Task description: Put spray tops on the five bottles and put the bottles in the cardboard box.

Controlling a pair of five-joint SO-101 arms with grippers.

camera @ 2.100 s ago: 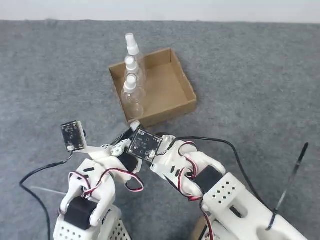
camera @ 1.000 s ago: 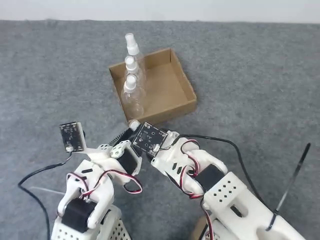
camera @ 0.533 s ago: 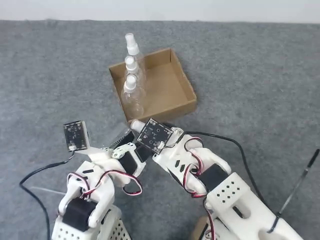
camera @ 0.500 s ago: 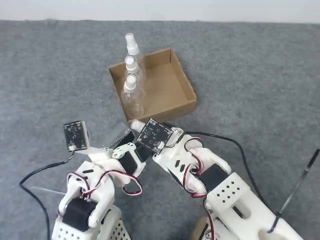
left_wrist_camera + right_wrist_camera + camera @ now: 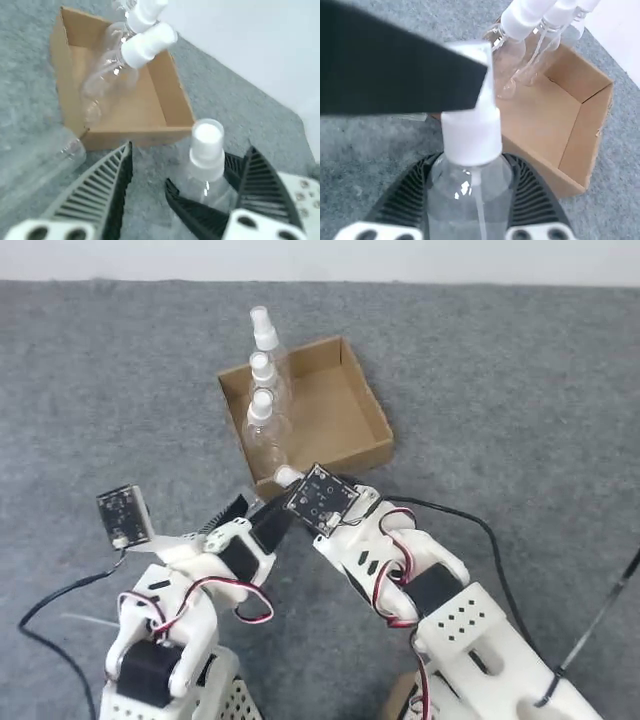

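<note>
A clear bottle with a white spray top (image 5: 470, 145) stands upright in my right gripper (image 5: 472, 172), which is shut on its shoulder. In the high view its top (image 5: 287, 476) sits just outside the front wall of the cardboard box (image 5: 370, 405). My left gripper (image 5: 189, 150) is open, its jaws wide apart on either side of that bottle (image 5: 206, 145) without touching it. Three topped bottles (image 5: 265, 425) lean along the box's left wall (image 5: 107, 80). A blurred clear shape (image 5: 50, 162), perhaps a bottle, lies on the carpet before the box (image 5: 172, 95).
Grey carpet (image 5: 520, 390) covers the table. The right half of the box floor (image 5: 335, 415) is bare. Both arms (image 5: 400, 560) crowd together just in front of the box. A black cable (image 5: 480, 540) trails from the right arm.
My right gripper has carried the bottle up and toward the box's front wall. The left gripper has opened wide.
</note>
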